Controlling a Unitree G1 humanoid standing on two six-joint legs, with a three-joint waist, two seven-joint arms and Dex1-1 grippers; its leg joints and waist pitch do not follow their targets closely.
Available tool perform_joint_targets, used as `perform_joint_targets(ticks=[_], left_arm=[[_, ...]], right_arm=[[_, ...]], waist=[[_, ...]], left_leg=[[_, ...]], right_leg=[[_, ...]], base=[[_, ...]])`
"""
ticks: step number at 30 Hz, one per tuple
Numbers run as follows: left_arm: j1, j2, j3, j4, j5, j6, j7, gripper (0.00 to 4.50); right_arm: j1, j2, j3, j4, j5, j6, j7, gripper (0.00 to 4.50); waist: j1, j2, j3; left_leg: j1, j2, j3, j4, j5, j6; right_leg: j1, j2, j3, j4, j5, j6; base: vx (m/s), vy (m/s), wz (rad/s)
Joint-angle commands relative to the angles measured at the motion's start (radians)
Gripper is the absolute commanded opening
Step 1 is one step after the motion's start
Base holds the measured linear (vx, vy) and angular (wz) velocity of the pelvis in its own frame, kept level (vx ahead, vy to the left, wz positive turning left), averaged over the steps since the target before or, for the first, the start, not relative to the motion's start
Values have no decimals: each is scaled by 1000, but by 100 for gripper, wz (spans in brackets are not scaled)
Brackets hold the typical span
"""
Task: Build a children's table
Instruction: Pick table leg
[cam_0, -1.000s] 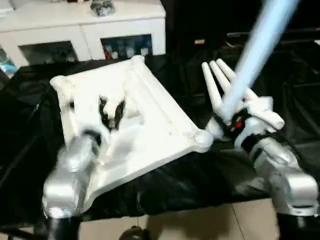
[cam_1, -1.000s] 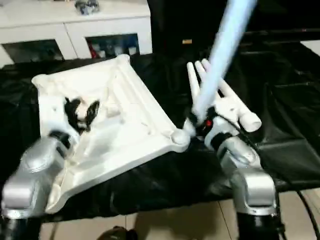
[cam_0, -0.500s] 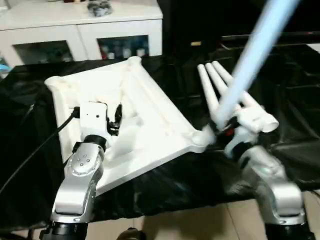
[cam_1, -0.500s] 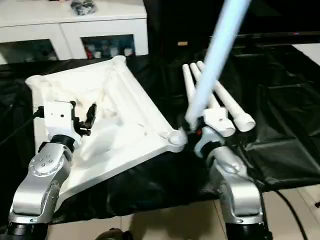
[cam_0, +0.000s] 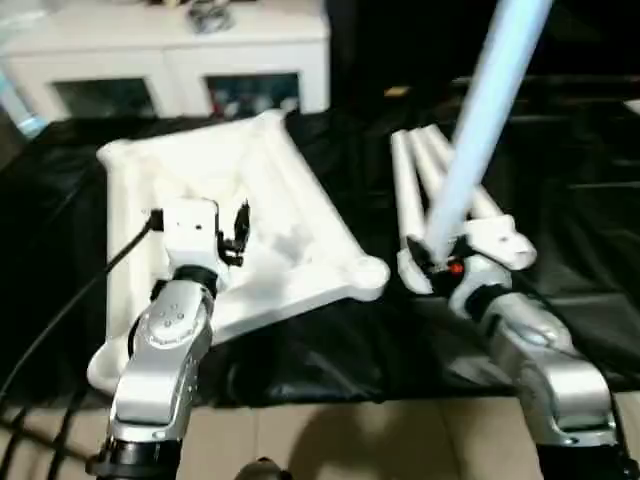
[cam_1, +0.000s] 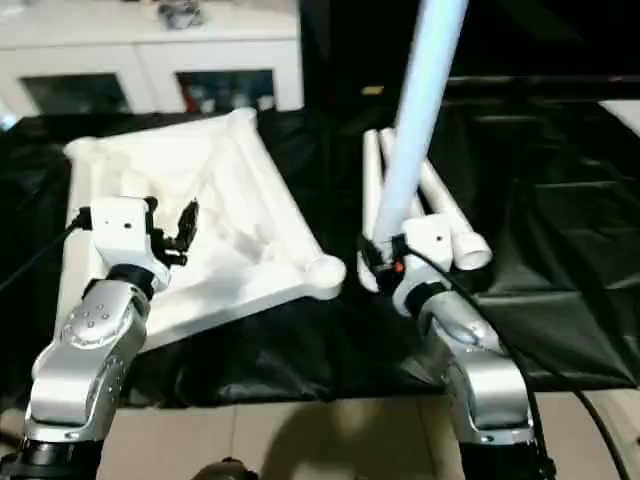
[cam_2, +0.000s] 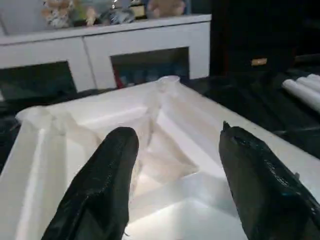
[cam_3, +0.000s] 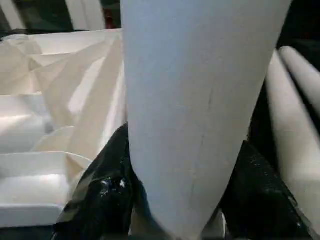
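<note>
Nearest the camera, the two silver forearms rise from the lower edge. The right gripper (cam_1: 385, 262) pinches a white table leg (cam_1: 412, 130) between its black fingers (cam_3: 97, 200); the leg stands nearly upright, leaning slightly away, and its upper end is cut off by the top edge. Its lower end sits behind the gripper body and cannot be made out, so contact with the black cloth (cam_1: 560, 250) cannot be confirmed.

The left gripper (cam_0: 232, 228) hovers over the upturned tabletop (cam_0: 290, 215) with its fingers (cam_2: 100, 185) spread and nothing between them. The fingertips do not touch the ribbed underside.

The tabletop lies on the cloth, one round corner socket (cam_1: 325, 272) pointing toward the held leg and just beside it. Its near left corner is partly hidden by the left forearm.

Behind the right gripper, spare legs (cam_1: 440, 205) lie side by side on the cloth; their count is unclear.

Farthest back stands a white cabinet (cam_0: 180, 60), contents blurred.
</note>
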Motion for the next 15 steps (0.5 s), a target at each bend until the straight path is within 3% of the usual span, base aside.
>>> perform_joint_targets(ticks=[1,2,3,4,5,6,7,8,9,10,11,12,13,14,15], left_arm=[[-5,11,3,0,-9,9,-24,296],[-4,18,-5,1,-19,-1,-52,296],[-3,26,-11,2,-24,-11,-73,296],[-2,30,-13,4,-26,-17,-84,296],[-1,28,-10,6,-36,-15,-90,296],[1,27,-3,9,-43,-13,-92,296],[4,27,1,11,-47,-15,-93,296],[12,31,0,8,-48,-14,-103,296],[14,33,-2,7,-47,-14,-105,296],[20,36,-6,3,-44,-14,-110,296],[27,38,-11,-2,-45,-7,-116,296],[36,40,-18,-8,-43,-4,-122,296],[41,40,-23,-11,-44,-4,-128,296],[43,39,-27,-14,-45,-2,-131,296],[44,38,-28,-15,-45,-2,-135,296]], right_arm=[[-24,-7,6,-6,-10,-28,-4,188],[-26,-13,9,-4,-10,-31,5,188],[-26,-16,11,-6,-7,-28,14,188],[-25,-20,15,-8,-3,-26,25,188],[-23,-24,21,-12,-4,-26,36,188],[-19,-26,25,-18,-1,-22,46,188],[-16,-22,22,-23,10,-14,50,188],[-10,-18,20,-32,18,-6,55,188],[-9,-19,20,-33,17,-5,55,188],[-6,-20,21,-36,15,-2,53,188],[-4,-20,21,-36,13,-3,50,188],[-2,-22,22,-35,11,-7,47,188],[-2,-27,24,-35,9,-8,50,188],[-1,-32,26,-35,7,-9,54,188],[-1,-35,28,-35,6,-10,56,188]], waist=[[-11,23,-71],[-18,25,-69],[-17,23,-66],[-10,10,-54],[-1,-3,-47],[3,-9,-38],[2,-9,-32],[-5,-9,-22],[-13,-11,-11],[-31,-2,-12],[-50,10,5],[-42,23,4],[-37,13,-2],[-26,19,-14],[-47,-26,-18]], left_leg=[[41,175,-63,-80,71,173],[48,192,-66,-82,34,195],[46,176,-52,-78,-4,189],[28,130,-12,-74,-116,132],[21,92,26,-69,-206,64],[29,84,42,-73,-276,21],[40,84,46,-80,-330,3],[68,81,49,-86,-449,-25],[80,80,48,-90,-519,-36],[188,84,65,-60,-650,-77],[199,118,41,-105,-785,-79],[137,183,25,-207,-942,-81],[76,169,8,-246,-988,-55],[101,143,27,-228,-979,-11],[128,69,55,-132,-773,2]], right_leg=[[44,-111,55,-55,48,-48],[28,-130,60,-36,44,-71],[25,-139,65,-42,48,-91],[32,-155,78,-72,27,-134],[49,-169,84,-98,-92,-148],[52,-166,81,-116,-297,-112],[46,-159,78,-127,-415,-83],[33,-152,67,-151,-614,-20],[26,-148,55,-162,-691,7],[-25,-98,35,-195,-717,52],[-11,-67,-4,-161,-572,54],[63,-78,-5,-23,-370,46],[118,-86,-7,44,-235,39],[98,-96,26,36,-177,38],[67,-156,79,-118,-479,-4]], base=[[-28,73,7],[-37,65,7],[-37,65,7],[0,0,0],[0,0,0],[0,0,0],[0,0,0],[0,0,0],[0,0,0],[-33,53,-27],[18,73,-55],[18,73,-55],[-35,50,-51],[26,-29,-19],[26,-29,-19]])
